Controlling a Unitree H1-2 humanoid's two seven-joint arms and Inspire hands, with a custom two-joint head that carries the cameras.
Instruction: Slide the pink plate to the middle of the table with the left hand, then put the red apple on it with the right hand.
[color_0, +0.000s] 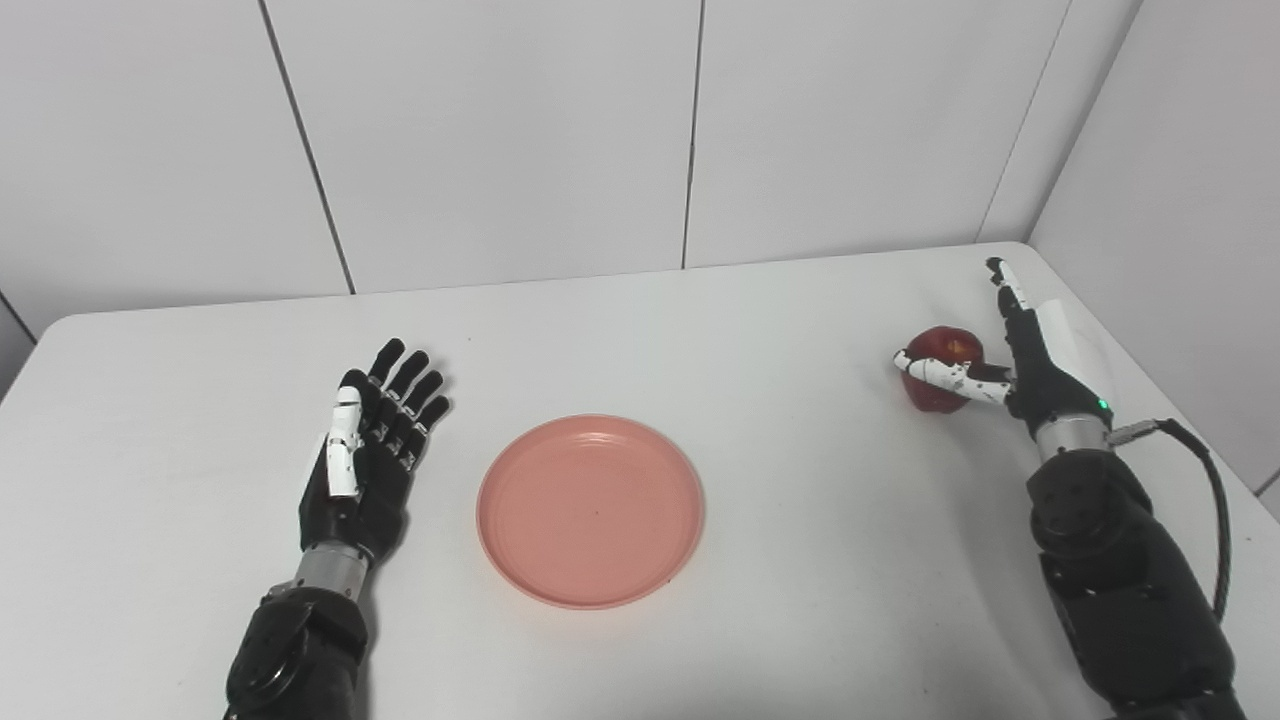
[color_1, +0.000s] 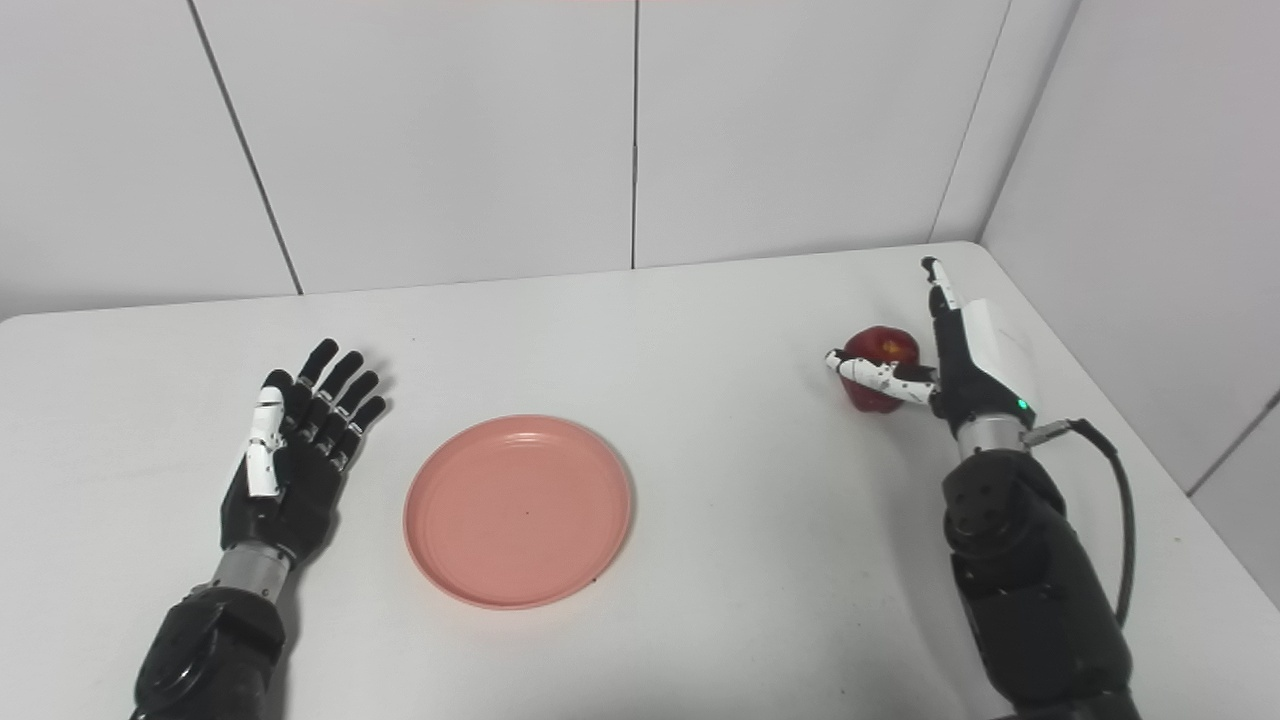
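Pink plate (color_0: 590, 510): flat on the white surface (color_0: 780, 520), just right of the left hand's fingertips, apart from them.
Left hand (color_0: 365, 455): palm up, fingers spread, holding nothing.
Right hand (color_0: 1010, 365): fingers apart, thumb across the apple's front.
Red apple (color_0: 945, 350): on the surface, between thumb and upright fingers, well apart from the plate.

The plate (color_0: 590, 510) lies mid-table (color_0: 760, 330), left hand (color_0: 365, 455) beside it, apple (color_0: 942, 380) far right.
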